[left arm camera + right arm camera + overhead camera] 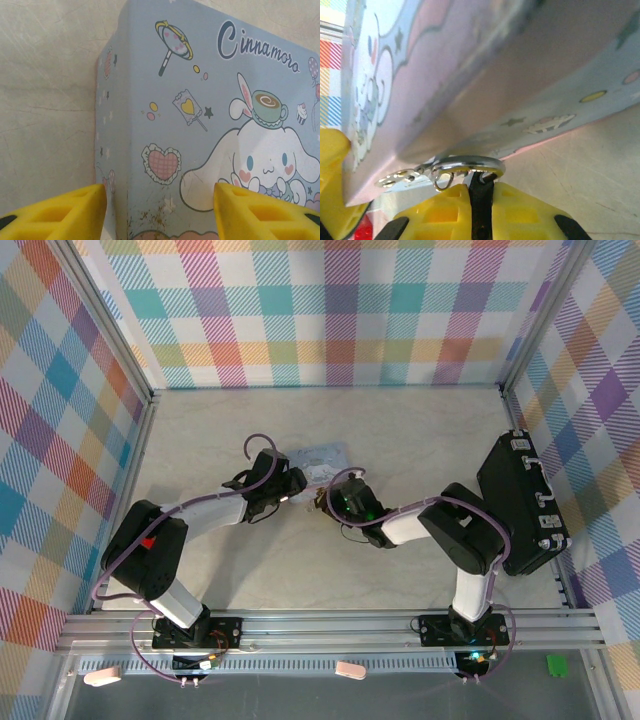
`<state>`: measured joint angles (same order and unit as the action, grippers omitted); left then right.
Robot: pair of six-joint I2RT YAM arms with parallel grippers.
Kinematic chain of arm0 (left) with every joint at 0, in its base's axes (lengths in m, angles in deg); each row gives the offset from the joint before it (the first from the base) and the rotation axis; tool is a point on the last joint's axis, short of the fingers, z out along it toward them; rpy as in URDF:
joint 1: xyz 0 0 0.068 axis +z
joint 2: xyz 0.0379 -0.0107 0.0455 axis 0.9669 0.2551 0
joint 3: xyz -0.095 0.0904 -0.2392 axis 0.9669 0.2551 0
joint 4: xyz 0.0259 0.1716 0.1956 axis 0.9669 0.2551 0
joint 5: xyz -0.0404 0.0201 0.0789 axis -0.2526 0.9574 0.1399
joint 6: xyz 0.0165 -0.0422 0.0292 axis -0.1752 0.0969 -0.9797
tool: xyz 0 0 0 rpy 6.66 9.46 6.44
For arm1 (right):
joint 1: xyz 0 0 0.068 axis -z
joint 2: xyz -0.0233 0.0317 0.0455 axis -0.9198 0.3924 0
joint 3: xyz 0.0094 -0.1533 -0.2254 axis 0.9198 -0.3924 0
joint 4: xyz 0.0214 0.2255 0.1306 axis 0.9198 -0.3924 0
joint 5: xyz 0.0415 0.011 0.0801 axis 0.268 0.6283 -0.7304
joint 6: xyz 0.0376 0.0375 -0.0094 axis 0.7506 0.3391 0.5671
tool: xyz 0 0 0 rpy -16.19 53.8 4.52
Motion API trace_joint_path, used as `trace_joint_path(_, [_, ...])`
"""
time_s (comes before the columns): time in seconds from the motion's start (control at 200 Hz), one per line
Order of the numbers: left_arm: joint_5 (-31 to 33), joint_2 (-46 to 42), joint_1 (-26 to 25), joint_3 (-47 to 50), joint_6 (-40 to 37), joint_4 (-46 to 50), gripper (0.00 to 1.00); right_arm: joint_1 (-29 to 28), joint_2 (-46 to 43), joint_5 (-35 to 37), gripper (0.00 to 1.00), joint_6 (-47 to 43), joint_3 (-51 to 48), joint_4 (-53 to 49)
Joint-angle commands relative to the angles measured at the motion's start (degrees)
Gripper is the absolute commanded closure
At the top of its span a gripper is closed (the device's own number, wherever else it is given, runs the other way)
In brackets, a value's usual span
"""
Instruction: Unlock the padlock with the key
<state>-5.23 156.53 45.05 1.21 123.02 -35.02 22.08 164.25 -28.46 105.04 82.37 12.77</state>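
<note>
The pastel blue tin [325,458] with the cartoon puppy lies mid-table. At its near edge, the padlock [481,200] shows as a dark body with a silvery shackle [470,164] hooked through the tin's metal hasp [400,177]. My right gripper [481,192] is shut on the padlock's dark body, yellow fingers pressed to both sides. A small wire ring [441,181] hangs beside the shackle. The key is hidden. My left gripper [160,200] stands open over the tin [200,100], its fingers straddling the lid's left edge. I cannot tell whether they touch the tin.
A black hard case [522,502] lies along the right wall. Checked walls [330,310] close off the back and both sides. Bare table [400,420] stretches behind the tin, and both arms [200,515] meet at the tin's near side.
</note>
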Motion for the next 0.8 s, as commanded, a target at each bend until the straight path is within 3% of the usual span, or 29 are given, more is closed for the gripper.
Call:
trace_joint_path(0.0, [0.0, 0.6, 0.4, 2.2, -0.3, 8.5, 0.43, 0.4, -1.4, -0.7, 1.00, 2.4, -0.7, 4.9])
trace_joint_path(0.335, [-1.9, -2.2, 0.6, 1.1, -1.6, 7.0, 0.39, 1.6, -8.3, 1.3, 1.00, -2.3, -3.3, -3.8])
trace_joint_path(0.435, [-4.7, -3.9, 2.7, 0.3, -3.7, 7.4, 0.38, 2.2, -9.7, -0.4, 1.00, -3.1, -4.0, -5.6])
trace_joint_path(0.575, [-7.3, -13.5, 8.9, 3.9, -7.9, 8.3, 0.35, 2.3, -14.6, -0.9, 1.00, -8.0, -4.5, -13.9])
trace_joint_path(0.735, [-2.6, -25.2, 10.4, 8.7, -15.2, 13.2, 0.31, 2.9, -21.9, -1.0, 1.00, -17.2, -4.4, -28.7])
trace_joint_path(0.795, [-1.8, -29.3, 11.1, 12.2, -16.1, 13.2, 0.30, 3.7, -23.4, -4.3, 1.00, -19.4, -3.6, -34.4])
